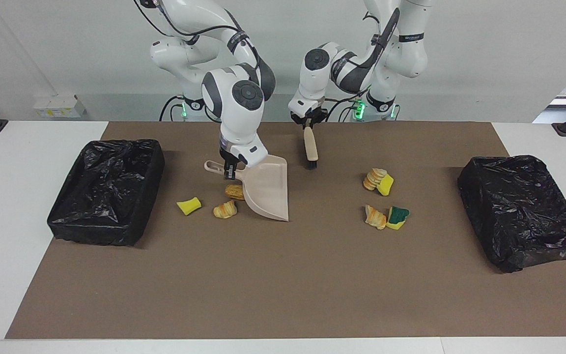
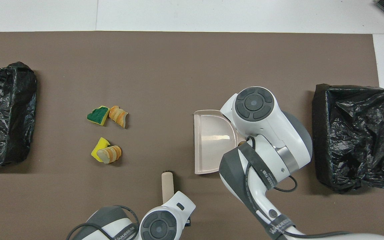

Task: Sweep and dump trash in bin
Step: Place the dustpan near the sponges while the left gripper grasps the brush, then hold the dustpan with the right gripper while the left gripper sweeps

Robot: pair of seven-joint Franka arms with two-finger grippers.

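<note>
Well, the right gripper (image 1: 229, 172) is clamped on the handle of the beige dustpan (image 1: 267, 189), holding it tilted with its wide lip down on the brown mat (image 1: 283, 275). The left gripper (image 1: 307, 123) is pinched shut on the top of the beige brush (image 1: 310, 147), which hangs bristles-down over the mat, just at the pan's two o'clock in the facing view.

The trash lies in two groups. Toward the right arm's end, three pieces sit at about seven o'clock from the pan's handle: a yellow sponge scrap (image 1: 188, 205), a croissant-like chunk (image 1: 225, 210) beside it, and an orange bread chunk (image 1: 234, 191) tucked right against the pan's underside (whether it touches the pan I cannot tell). Toward the left arm's end are four more, at three o'clock from the pan: a sliced bread piece (image 1: 373, 179) touching a yellow sponge (image 1: 386, 184), and nearer the table's edge a tan-orange chunk (image 1: 375, 217) touching a green-topped sponge (image 1: 398, 217).

A bin lined with black plastic (image 1: 107, 191) stands at the right arm's end, open side up; another black-bagged bin (image 1: 521, 210) stands at the left arm's end.
</note>
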